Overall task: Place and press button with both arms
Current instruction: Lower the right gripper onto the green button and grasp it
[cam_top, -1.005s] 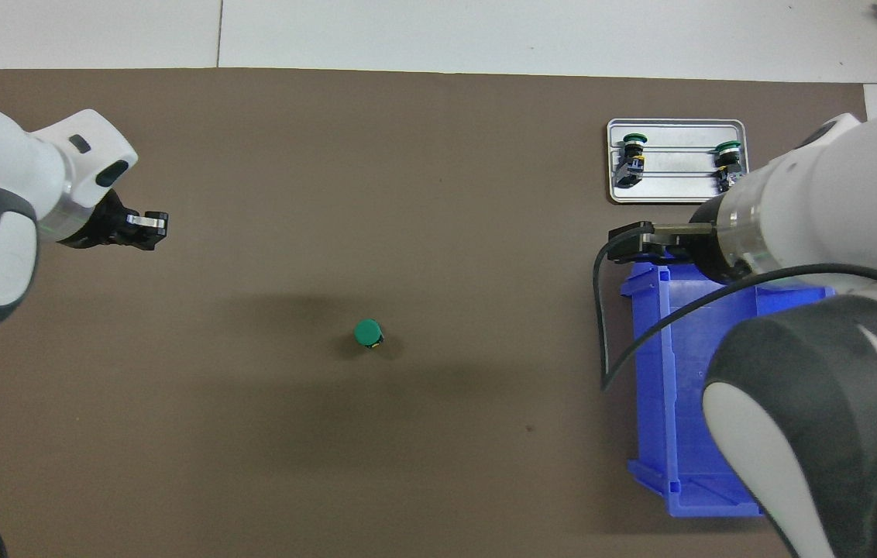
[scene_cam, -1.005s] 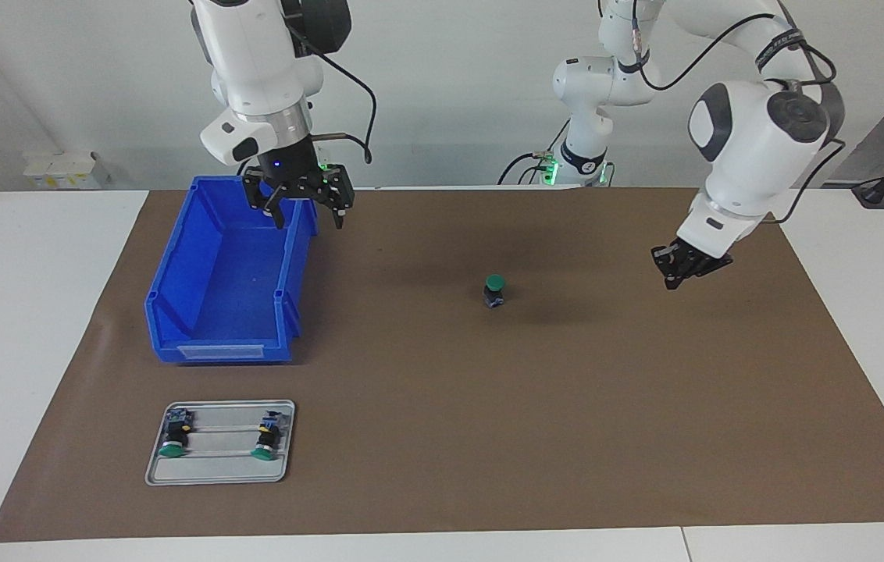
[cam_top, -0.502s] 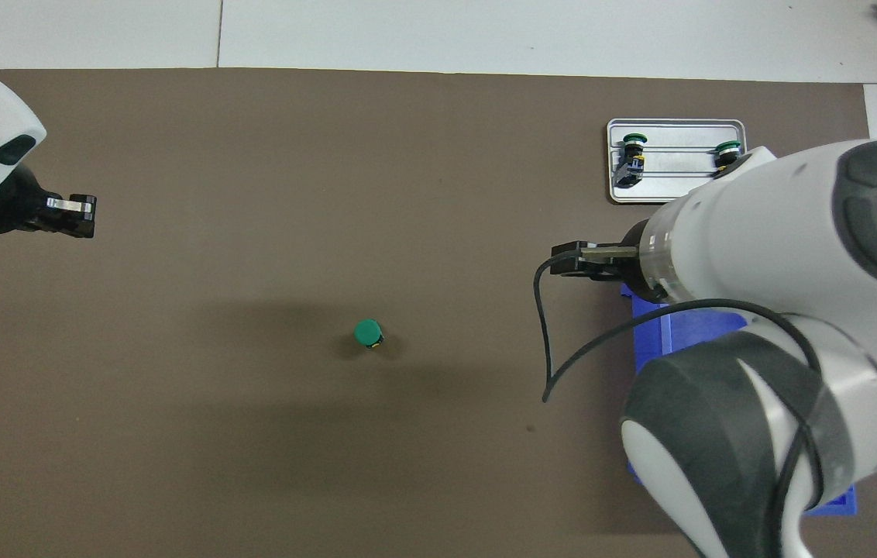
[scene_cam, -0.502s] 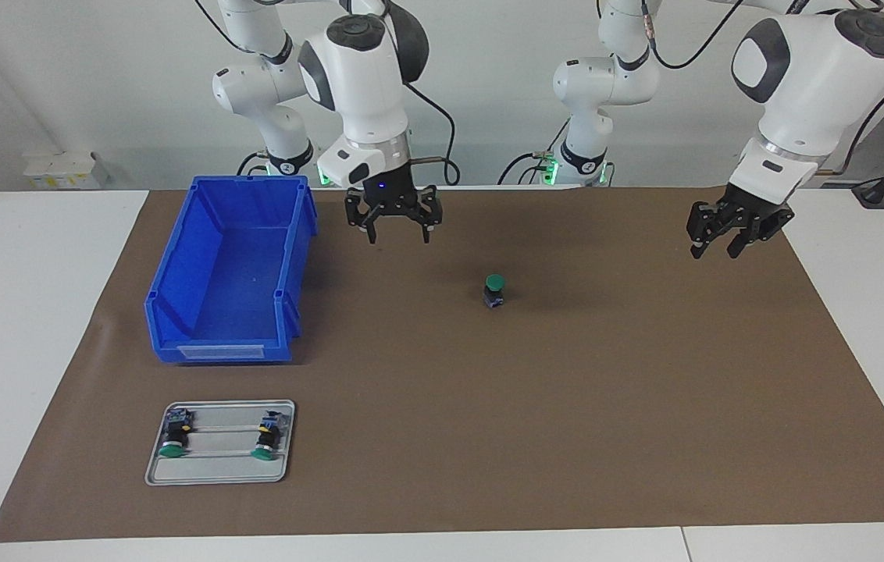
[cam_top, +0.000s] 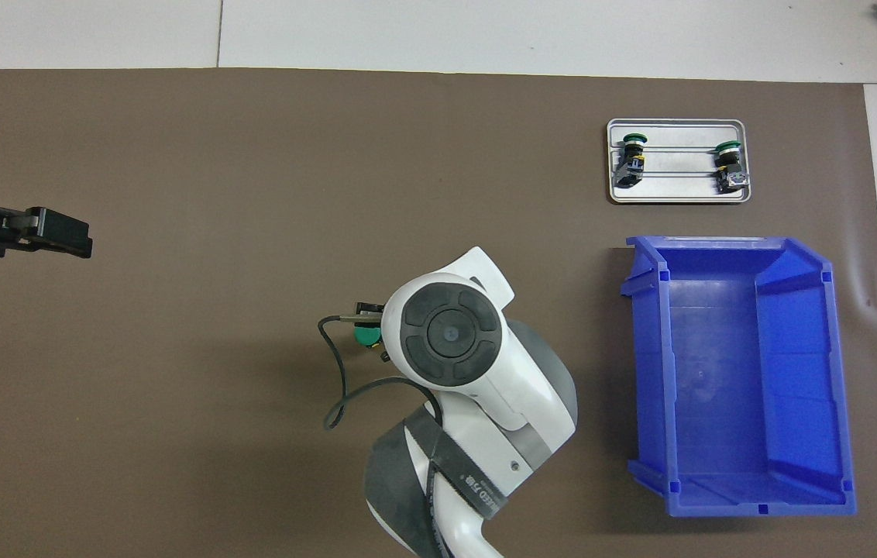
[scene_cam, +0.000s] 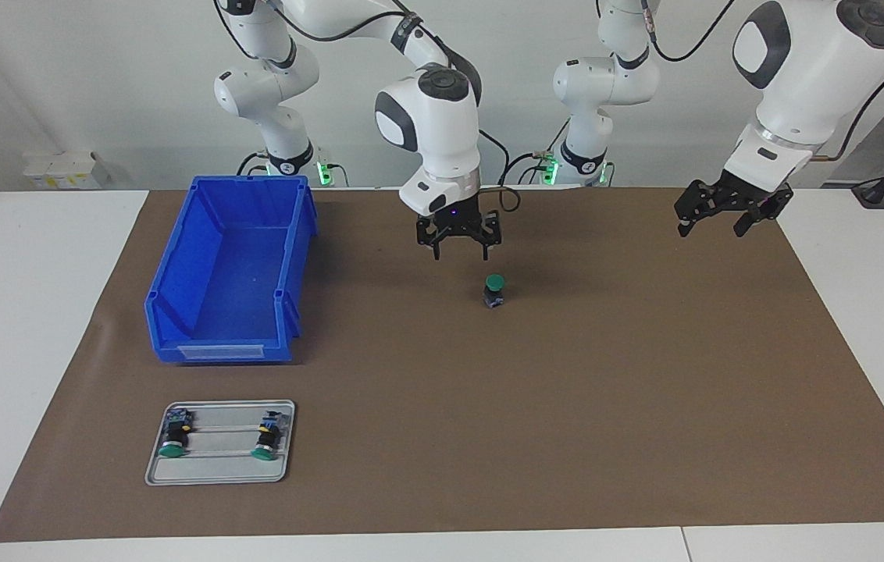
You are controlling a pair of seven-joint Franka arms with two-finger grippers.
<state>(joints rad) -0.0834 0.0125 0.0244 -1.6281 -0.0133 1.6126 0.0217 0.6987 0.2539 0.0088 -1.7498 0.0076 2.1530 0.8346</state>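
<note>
While the button [scene_cam: 494, 290] stands upright, right hand [scene_cam: 458, 251] spread above it, apart

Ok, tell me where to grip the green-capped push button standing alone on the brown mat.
Grip the black cylindrical body under the round cap of the green-capped push button, coming straight down from above. It stands upright, cap up, with open mat on every side.

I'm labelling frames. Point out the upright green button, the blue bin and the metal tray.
upright green button [scene_cam: 495, 281], facing view, green cap.
blue bin [scene_cam: 176, 269], facing view, side wall.
metal tray [scene_cam: 217, 478], facing view, rim.
</note>
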